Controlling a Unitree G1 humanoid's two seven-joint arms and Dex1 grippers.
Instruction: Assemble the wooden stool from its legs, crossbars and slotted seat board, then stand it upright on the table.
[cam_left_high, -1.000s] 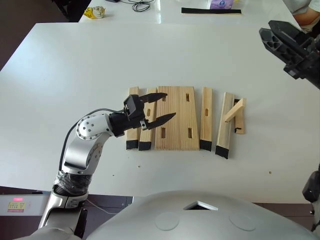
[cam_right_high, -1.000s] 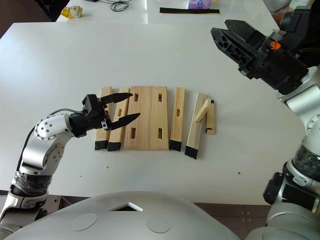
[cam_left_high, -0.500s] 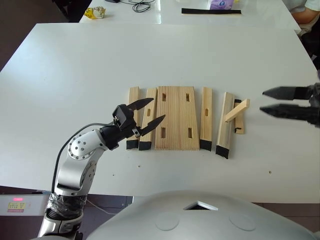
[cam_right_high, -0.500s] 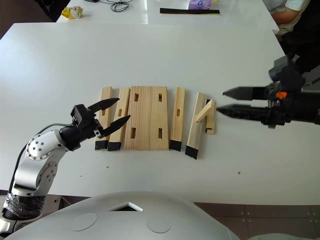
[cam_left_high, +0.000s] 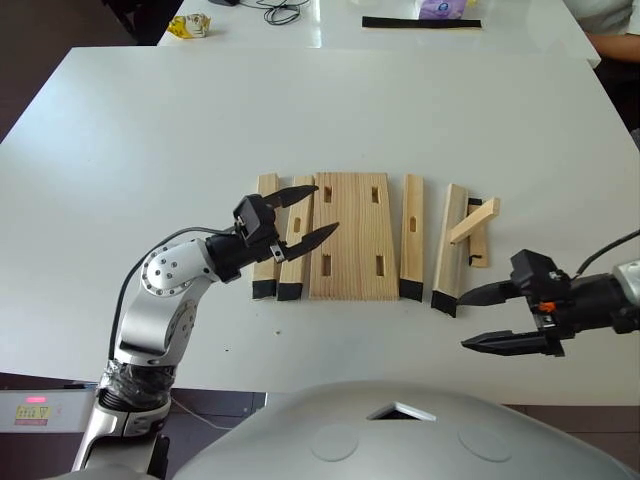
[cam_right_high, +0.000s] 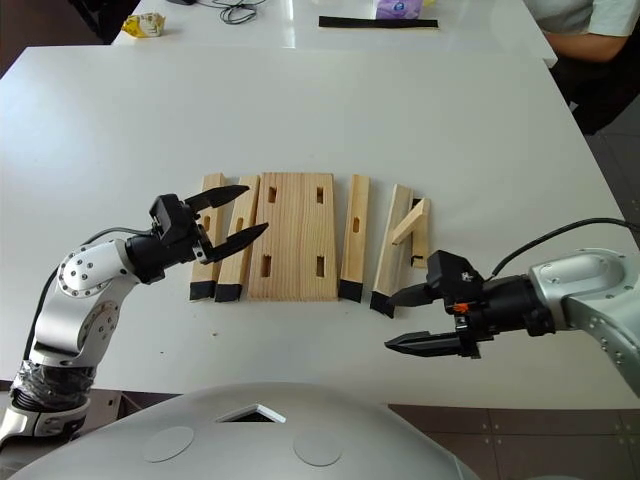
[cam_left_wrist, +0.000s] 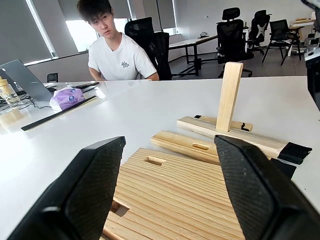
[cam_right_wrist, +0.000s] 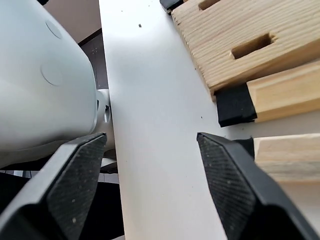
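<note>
The slotted seat board (cam_left_high: 350, 235) lies flat mid-table. Two legs (cam_left_high: 266, 235) with black ends lie at its left, and two more legs (cam_left_high: 412, 237) at its right. A short crossbar (cam_left_high: 472, 222) stands upright in the rightmost leg at the far right. My left gripper (cam_left_high: 322, 209) is open and hovers over the left legs and the board's left edge. The left wrist view looks between the open fingers (cam_left_wrist: 85, 190) across the board (cam_left_wrist: 175, 195) to the upright crossbar (cam_left_wrist: 227, 97). My right gripper (cam_left_high: 462, 321) is open and low, just in front of the rightmost leg's black end (cam_right_wrist: 235, 105).
The white table (cam_left_high: 150, 130) has wide bare room on the left and behind the parts. A second table behind holds a yellow packet (cam_left_high: 190, 24), a black strip (cam_left_high: 420, 21) and a purple item (cam_left_high: 442, 8). The front edge lies close to my right gripper.
My right arm has swung from high at the back right down to the front right of the table. The left gripper dipped toward me, then returned over the left legs.
</note>
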